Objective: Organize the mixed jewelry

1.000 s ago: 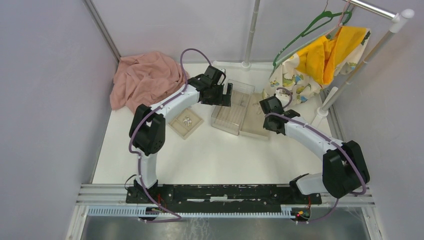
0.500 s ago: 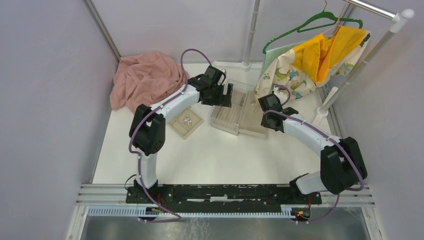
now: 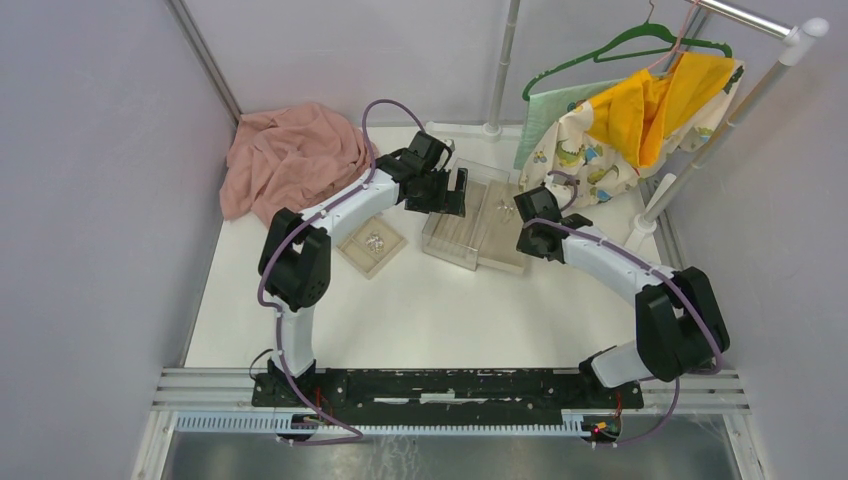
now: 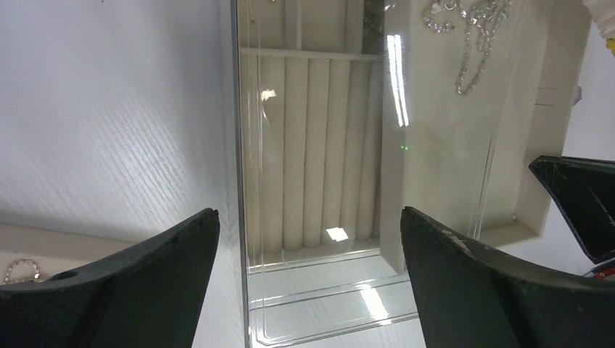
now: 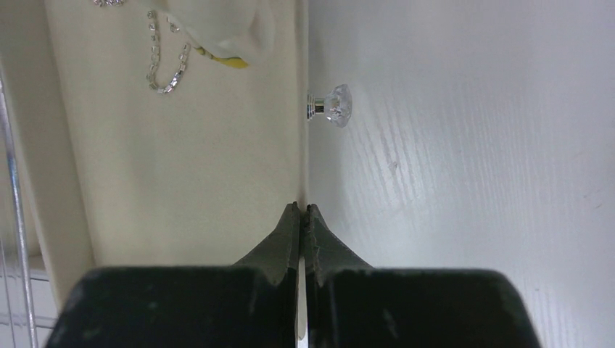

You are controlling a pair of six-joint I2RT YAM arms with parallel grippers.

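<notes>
The mixed jewelry (image 4: pixel 468 22) (thin, glittering chains, likely light, limp and slippery) lies in the beige tray (image 5: pixel 181 181) and looks best pinched at a bunched link. The right claw (image 5: pixel 303 212), tips closed on nothing visible, sits at the tray's edge, a chain (image 5: pixel 165 61) ahead; the left claw (image 4: pixel 308 217) gapes empty over the clear box (image 4: pixel 319 304).

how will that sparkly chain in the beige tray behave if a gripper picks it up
Probably floppy: the chain lies in a loose curve of small links, so it would likely dangle from wherever it is pinched. Likely light, since it looks thin against the tray. Its shiny stones may slip out of a pinch.
</notes>
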